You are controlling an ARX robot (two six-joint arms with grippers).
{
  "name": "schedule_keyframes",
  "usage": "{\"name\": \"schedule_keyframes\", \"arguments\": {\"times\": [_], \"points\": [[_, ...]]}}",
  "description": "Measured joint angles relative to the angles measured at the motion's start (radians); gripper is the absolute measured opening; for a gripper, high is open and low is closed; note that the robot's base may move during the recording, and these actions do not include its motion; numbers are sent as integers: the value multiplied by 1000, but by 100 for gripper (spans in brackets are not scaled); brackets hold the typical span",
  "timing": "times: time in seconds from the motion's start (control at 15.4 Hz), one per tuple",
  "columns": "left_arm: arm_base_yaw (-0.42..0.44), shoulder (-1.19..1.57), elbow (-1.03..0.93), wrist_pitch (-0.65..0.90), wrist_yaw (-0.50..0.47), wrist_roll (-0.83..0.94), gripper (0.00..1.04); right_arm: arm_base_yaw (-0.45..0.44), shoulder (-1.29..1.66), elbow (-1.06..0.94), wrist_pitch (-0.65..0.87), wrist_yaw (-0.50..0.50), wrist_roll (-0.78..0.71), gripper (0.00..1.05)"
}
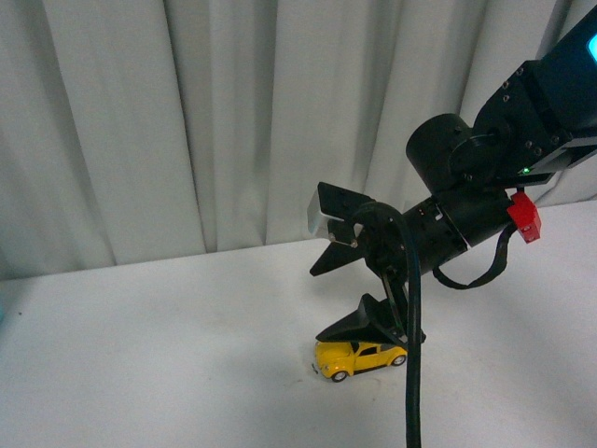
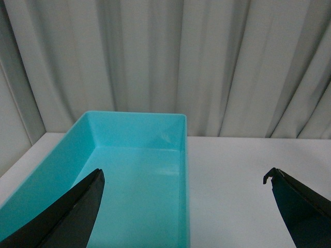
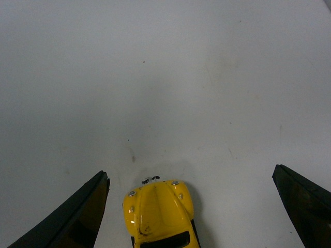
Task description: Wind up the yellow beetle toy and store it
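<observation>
The yellow beetle toy (image 1: 359,357) stands on its wheels on the white table (image 1: 140,355), its side towards the front camera. My right gripper (image 1: 315,305) hangs open just above it, with one finger low over the roof. In the right wrist view the toy's hood (image 3: 158,214) lies between the wide-spread fingers of the right gripper (image 3: 190,170), nearer one finger, and nothing touches it. My left gripper (image 2: 184,173) is open and empty, held over the near wall of a teal bin (image 2: 182,129). The front view does not include the left arm.
The teal bin is rectangular and holds nothing; it sits near the table's back edge by the grey curtain (image 2: 207,62). Bare white table (image 2: 238,186) lies beside it. A black cable (image 1: 413,373) hangs from the right arm, just right of the toy.
</observation>
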Motion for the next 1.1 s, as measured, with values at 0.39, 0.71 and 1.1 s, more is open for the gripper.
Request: {"name": "schedule_keyframes", "arguments": {"times": [0.39, 0.71, 1.1], "points": [[0, 0, 0, 0, 0, 0, 98, -23, 74, 25, -195, 53, -227, 98], [0, 0, 0, 0, 0, 0, 98, -74, 94, 50, -217, 79, -340, 98], [0, 0, 0, 0, 0, 0, 98, -74, 119, 65, -243, 96, -385, 83]]}}
